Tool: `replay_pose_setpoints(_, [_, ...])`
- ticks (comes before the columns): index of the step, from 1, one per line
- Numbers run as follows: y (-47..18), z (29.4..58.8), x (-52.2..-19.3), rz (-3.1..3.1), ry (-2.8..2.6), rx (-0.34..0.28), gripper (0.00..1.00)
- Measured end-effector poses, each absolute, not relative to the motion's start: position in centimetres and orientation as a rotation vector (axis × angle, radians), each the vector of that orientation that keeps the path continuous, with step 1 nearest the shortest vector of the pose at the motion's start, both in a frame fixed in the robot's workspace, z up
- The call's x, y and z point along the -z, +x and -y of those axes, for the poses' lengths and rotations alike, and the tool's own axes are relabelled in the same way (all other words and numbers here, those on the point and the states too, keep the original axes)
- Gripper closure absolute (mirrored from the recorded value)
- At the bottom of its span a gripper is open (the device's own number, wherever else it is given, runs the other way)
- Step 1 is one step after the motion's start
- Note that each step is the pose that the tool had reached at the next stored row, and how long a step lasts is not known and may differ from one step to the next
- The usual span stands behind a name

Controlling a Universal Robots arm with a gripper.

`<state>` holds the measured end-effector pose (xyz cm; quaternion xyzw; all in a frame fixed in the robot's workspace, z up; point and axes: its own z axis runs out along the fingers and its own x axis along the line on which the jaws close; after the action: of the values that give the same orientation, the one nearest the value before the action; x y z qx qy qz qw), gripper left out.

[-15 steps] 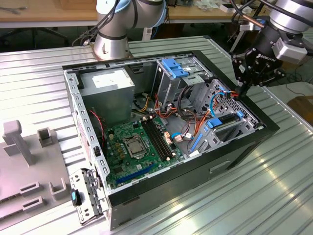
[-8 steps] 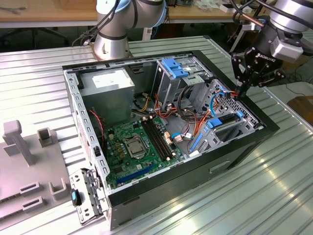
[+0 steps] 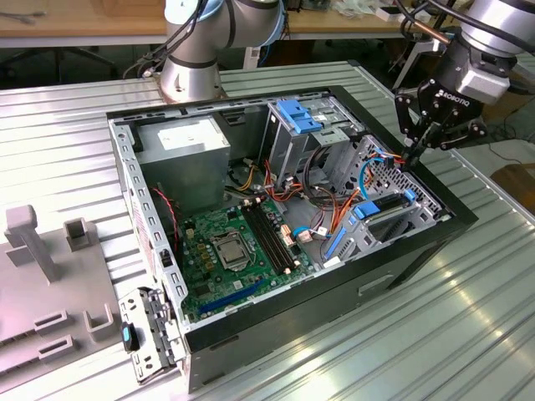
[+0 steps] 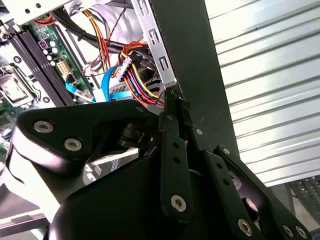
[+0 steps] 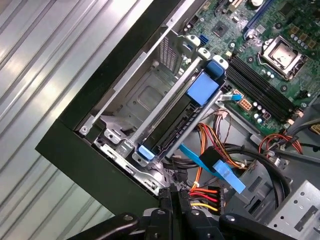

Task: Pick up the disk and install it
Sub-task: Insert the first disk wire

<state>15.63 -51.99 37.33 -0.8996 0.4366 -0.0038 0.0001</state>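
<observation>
The disk (image 3: 389,215) lies flat inside the metal drive cage (image 3: 422,219) at the corner of the open computer case on the exterior view's right. In the first wrist view the disk (image 5: 172,120) is a dark slab with bright blue rail ends, seated between the cage walls. My gripper (image 3: 413,157) hangs just behind that cage, over the case's wall, with its tips low by the rim. Its black fingers are nearly shut with something thin between them, and the disk is apart from them. The gripper (image 4: 174,102) sits beside a bundle of coloured wires in the second wrist view.
The case (image 3: 251,334) lies open on a ribbed metal table. Inside it are a green motherboard (image 3: 230,251), a grey power-supply box (image 3: 184,146), a second cage with a blue bracket (image 3: 299,115), and loose cables (image 3: 334,200). Grey fixtures (image 3: 42,251) stand at the exterior view's left.
</observation>
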Motion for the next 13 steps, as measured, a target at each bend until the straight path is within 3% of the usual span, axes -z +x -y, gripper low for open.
replay_pose_setpoints(13, [15.63, 52.00, -37.33, -1.590, -2.717, -0.011, 0.84])
